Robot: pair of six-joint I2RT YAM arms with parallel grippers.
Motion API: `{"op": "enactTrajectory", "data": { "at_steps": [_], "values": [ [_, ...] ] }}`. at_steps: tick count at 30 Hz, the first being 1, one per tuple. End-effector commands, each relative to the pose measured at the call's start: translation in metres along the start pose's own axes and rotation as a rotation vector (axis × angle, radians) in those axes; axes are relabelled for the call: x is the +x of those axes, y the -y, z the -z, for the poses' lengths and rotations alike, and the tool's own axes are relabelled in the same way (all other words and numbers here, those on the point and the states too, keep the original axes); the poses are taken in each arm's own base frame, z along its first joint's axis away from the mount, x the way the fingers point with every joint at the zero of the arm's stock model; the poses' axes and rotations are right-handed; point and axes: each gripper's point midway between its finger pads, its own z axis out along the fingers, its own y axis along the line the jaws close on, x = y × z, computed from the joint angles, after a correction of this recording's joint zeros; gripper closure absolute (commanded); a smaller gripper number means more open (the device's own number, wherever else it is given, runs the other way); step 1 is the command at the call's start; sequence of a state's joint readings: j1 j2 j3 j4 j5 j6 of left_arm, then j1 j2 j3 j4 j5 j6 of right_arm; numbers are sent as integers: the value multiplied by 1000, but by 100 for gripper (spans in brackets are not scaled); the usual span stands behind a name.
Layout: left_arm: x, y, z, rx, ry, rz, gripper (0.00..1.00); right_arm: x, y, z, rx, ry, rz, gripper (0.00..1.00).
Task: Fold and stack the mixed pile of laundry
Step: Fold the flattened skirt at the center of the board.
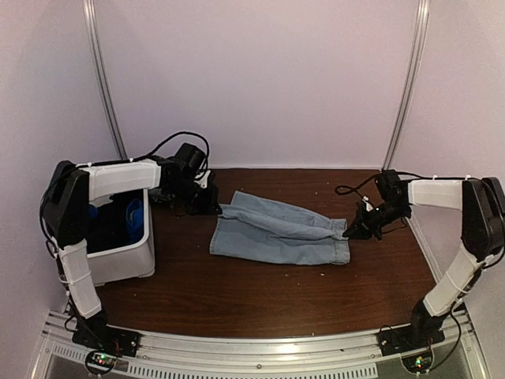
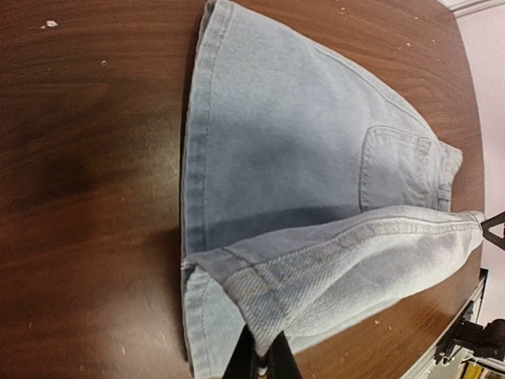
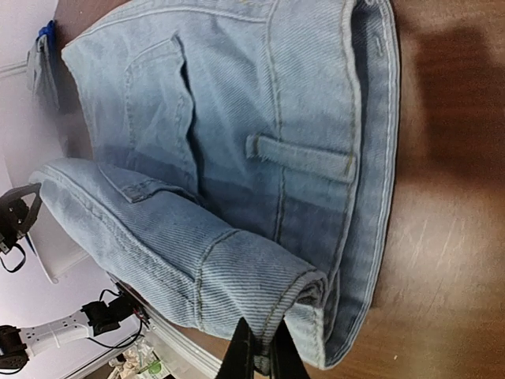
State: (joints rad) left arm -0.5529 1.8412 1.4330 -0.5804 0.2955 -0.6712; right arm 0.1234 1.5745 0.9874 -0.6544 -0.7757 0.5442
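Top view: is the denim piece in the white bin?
No, the denim piece lies out on the table, apart from the white bin.

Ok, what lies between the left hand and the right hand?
Only the faded light-blue denim garment, its ends pinched by left hand and right hand; the top view shows it.

Faded light-blue denim garment (image 1: 276, 235) lies at the middle of the table (image 1: 237, 304), its near part lifted by the grippers; royal-blue and black laundry (image 1: 134, 215) fills the bin (image 1: 126, 264) by the left edge.
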Motion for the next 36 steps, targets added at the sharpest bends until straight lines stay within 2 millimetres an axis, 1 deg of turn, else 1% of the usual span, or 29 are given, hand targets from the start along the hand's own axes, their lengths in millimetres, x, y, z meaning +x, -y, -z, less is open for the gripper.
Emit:
{"op": "enactTrajectory", "data": {
  "at_steps": [1,3,5,7,8,10,13,15,17,18,19,20,22,23,26,28,31,36],
  "values": [
    [-15,-1,-49,55,-11,-36,100,-39,14,-18,58,55,86,100],
    [-4,-9,-68,54,-47,-31,100,-44,24,-29,84,38,89,100],
    [10,-20,-80,39,-88,-34,100,-41,35,-39,101,8,90,100],
    [28,-28,-82,13,-127,-39,100,-31,46,-50,121,-36,96,100],
    [41,-32,-81,0,-150,-38,100,-23,49,-54,129,-57,103,100],
    [69,-36,-73,-18,-189,-43,100,-5,52,-61,142,-94,125,100],
    [110,-43,-49,-33,-228,-35,100,34,56,-61,142,-148,131,100],
    [130,-45,-28,-39,-225,-26,100,60,62,-52,136,-169,123,100],
    [140,-44,-5,-37,-206,-13,100,80,67,-37,143,-170,125,100],
    [141,-42,8,-33,-181,-8,100,86,62,-27,134,-153,137,100],
    [141,-42,17,-32,-164,-2,100,88,57,-21,122,-141,142,100],
    [142,-41,24,-35,-152,11,100,87,50,-15,113,-124,143,100],
    [136,-35,32,-23,-129,11,100,81,39,-6,104,-107,146,100],
    [133,-33,33,-18,-123,11,100,76,33,-3,104,-101,156,100],
    [121,-24,34,-11,-114,-4,100,73,27,-1,97,-112,148,100],
    [108,-19,35,-22,-100,-30,100,71,21,3,86,-112,146,100],
    [87,-11,37,-35,-74,-62,100,61,13,10,83,-96,148,100],
    [58,-15,31,-38,-64,-69,100,43,6,13,59,-81,132,100]
  ]
}}
